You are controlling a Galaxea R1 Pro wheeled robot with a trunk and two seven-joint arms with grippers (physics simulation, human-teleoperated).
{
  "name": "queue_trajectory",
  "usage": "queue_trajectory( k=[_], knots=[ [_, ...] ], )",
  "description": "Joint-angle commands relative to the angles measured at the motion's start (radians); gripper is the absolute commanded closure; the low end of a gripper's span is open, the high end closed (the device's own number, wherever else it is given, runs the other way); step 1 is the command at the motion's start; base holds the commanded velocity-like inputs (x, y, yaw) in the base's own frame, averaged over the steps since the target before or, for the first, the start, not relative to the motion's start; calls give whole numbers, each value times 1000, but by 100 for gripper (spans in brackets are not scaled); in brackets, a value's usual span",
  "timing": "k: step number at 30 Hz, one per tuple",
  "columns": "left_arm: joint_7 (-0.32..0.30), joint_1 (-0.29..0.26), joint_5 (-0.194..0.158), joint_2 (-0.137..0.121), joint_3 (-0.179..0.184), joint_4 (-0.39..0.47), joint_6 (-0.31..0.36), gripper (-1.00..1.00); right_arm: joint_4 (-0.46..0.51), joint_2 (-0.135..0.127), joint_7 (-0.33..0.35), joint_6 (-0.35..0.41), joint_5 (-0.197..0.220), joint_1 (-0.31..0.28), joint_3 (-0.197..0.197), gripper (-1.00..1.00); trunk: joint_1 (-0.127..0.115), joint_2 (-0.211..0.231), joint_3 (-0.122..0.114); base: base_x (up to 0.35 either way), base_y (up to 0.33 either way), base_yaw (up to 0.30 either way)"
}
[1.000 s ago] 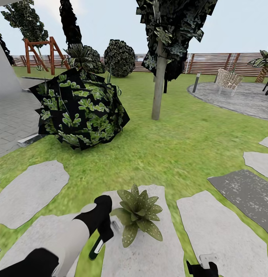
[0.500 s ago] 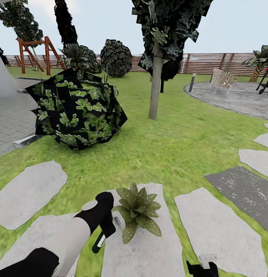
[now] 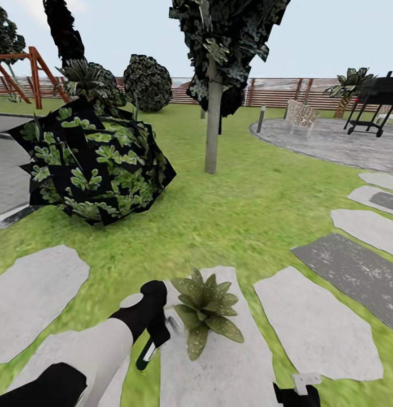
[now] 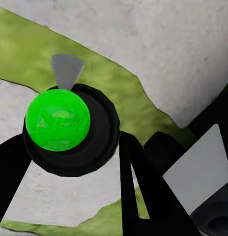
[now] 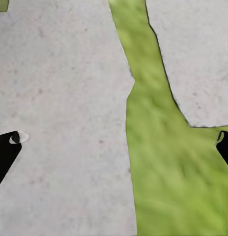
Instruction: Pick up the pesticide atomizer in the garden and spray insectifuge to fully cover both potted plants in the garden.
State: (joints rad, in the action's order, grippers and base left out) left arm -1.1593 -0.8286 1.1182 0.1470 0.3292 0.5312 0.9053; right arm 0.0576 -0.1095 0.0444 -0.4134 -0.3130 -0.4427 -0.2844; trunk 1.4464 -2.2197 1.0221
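Left gripper [image 3: 154,338]: clamped on green-capped atomizer [image 4: 65,125], lower centre, beside potted plant [image 3: 206,308] on slab [image 3: 219,367]. Right gripper [image 5: 114,142]: fingers spread, holding nothing.

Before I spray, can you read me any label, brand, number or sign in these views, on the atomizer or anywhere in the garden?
None: no readable text in any view.
Atomizer in the left gripper: plain black body and green part, no label showing.
Potted plant: no tag.
Fence and grill: no sign or lettering visible.
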Motion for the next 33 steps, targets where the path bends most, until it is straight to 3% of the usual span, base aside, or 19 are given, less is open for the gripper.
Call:
queue_trajectory(
  k=[1, 6, 24, 33],
  knots=[
    [-11, -1, 9, 0, 2, 9, 6, 100, -1, -1, 5, -4, -4, -1, -9, -100, 0, 0, 1, 222, 253, -14],
    [-17, -1, 9, 2, 2, 61, 6, 100, 0, -5, 5, -4, -4, -1, -9, -100, 0, 0, 1, 235, 234, -3],
    [-17, 15, 5, -10, 7, 47, 2, 100, 1, -4, 5, -4, -4, -1, -9, -100, 0, 0, -2, 31, 25, -111],
    [-18, 17, 5, -7, 8, 47, 3, 100, 1, -3, 5, -4, -4, -1, -9, -100, 0, 0, -2, -201, 85, -102]
  ],
)
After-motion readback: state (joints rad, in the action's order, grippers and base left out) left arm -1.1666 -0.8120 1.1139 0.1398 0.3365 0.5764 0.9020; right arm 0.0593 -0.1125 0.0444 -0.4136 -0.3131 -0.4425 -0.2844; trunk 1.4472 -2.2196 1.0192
